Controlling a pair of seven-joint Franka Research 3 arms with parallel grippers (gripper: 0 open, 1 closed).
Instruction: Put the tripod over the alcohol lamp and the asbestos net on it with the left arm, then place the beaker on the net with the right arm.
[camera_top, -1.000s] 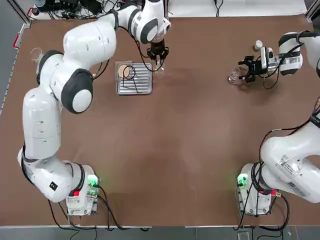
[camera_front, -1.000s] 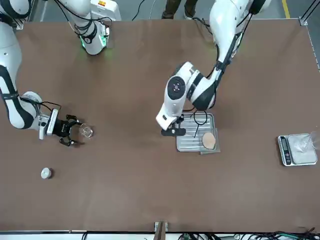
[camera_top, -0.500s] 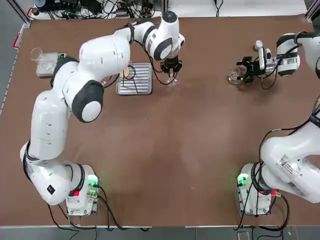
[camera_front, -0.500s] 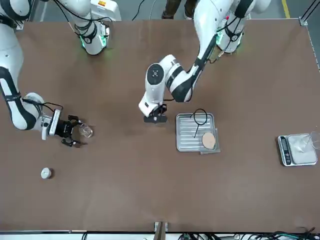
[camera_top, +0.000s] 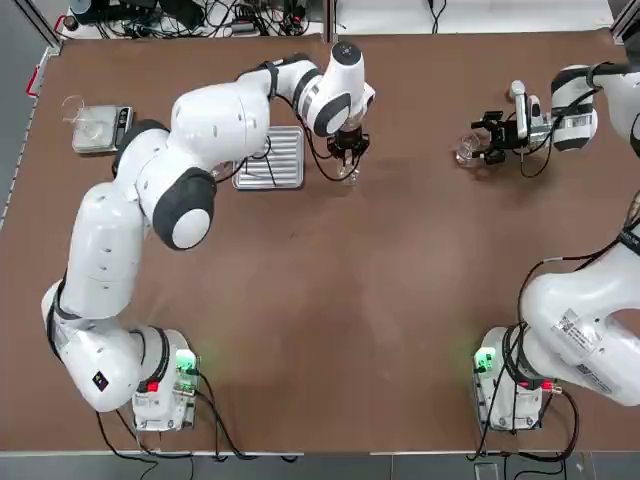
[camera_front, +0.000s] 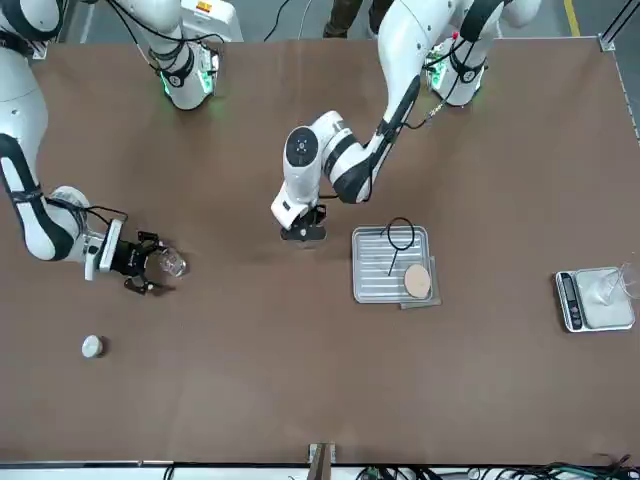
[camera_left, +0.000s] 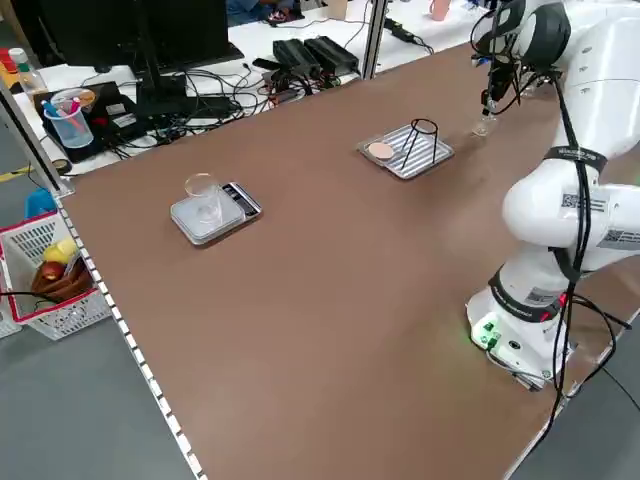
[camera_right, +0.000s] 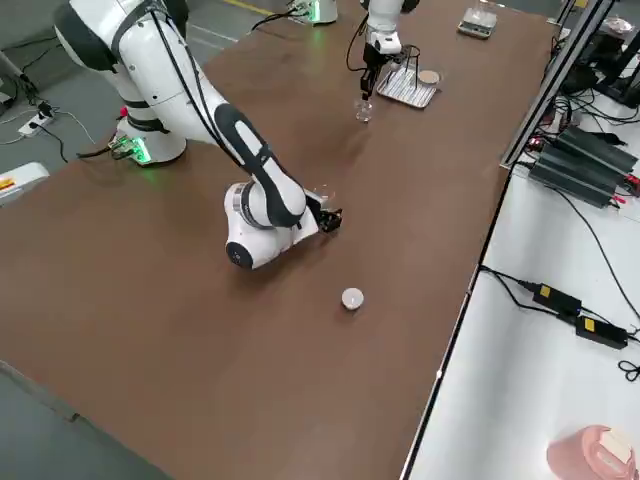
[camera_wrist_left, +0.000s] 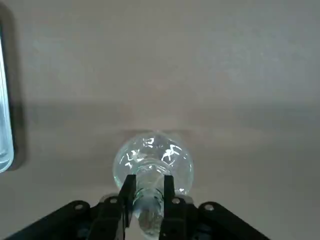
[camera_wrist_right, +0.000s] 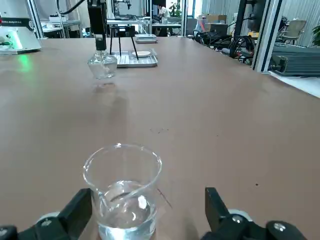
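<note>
My left gripper (camera_top: 348, 158) is shut on the neck of the alcohol lamp (camera_wrist_left: 152, 160), a clear round glass bulb held low over the table just right of the tray (camera_top: 285, 160). The lamp (camera_right: 363, 110) also shows far off in the right wrist view (camera_wrist_right: 102, 66). The black wire tripod (camera_front: 400, 235) and the asbestos net (camera_front: 418, 281) with its tan disc sit on that ribbed tray (camera_front: 375, 275). At the far right, my right gripper (camera_top: 483, 148) lies low and open, its fingers either side of the beaker (camera_wrist_right: 122, 192), apart from the glass.
A grey scale with a glass dish (camera_top: 97, 126) stands at the far left. A small white capped bottle (camera_top: 517, 90) stands behind the right gripper. Open brown tabletop lies between the lamp and the beaker.
The left arm has carried the lamp rightward, away from the tray and a little nearer the robot. The right gripper has barely moved and stays open around the beaker.
</note>
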